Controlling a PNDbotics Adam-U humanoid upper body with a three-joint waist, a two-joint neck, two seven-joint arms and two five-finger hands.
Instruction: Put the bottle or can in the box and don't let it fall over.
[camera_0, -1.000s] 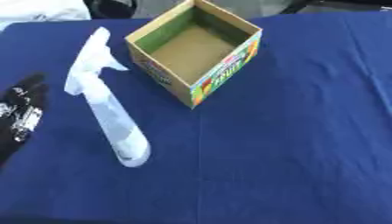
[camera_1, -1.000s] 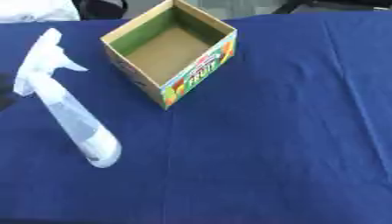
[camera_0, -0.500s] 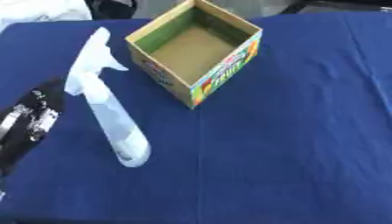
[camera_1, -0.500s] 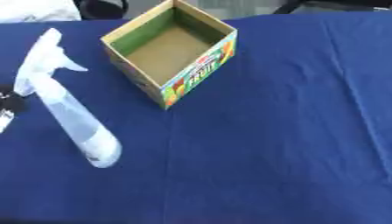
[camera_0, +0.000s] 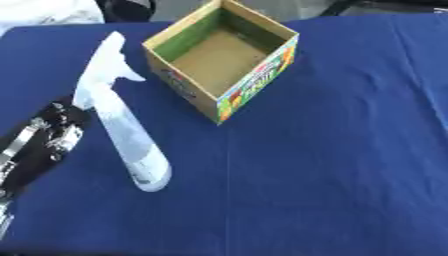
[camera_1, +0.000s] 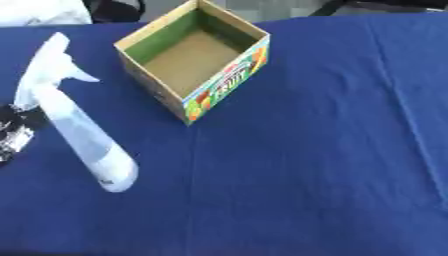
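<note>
We find a translucent white plastic spray bottle (camera_0: 122, 127) standing upright on the tabletop covered with a dark blue cloth (camera_0: 332, 165). Its trigger head is on top and its base down on the cloth. The bottle rests outside the box and is upright.

Just to the right of the bottle's trigger head stands an open cardboard box with a plain brown interior, green inner walls and colourful printed fruit lettering on its outer side (camera_0: 223, 60). The box sits upright, turned with one corner toward the camera, and nothing lies inside it. A narrow strip of blue cloth separates the box from the spray head.

The robot's left hand (camera_0: 39, 145), black with silver fittings, enters from the lower left. It lies alongside the bottle's left flank, close to the neck below the trigger. We cannot tell whether it touches the bottle, but its fingers are spread.

At the far left corner we note a crumpled white fabric item (camera_0: 48, 11) beyond the tabletop's edge.
</note>
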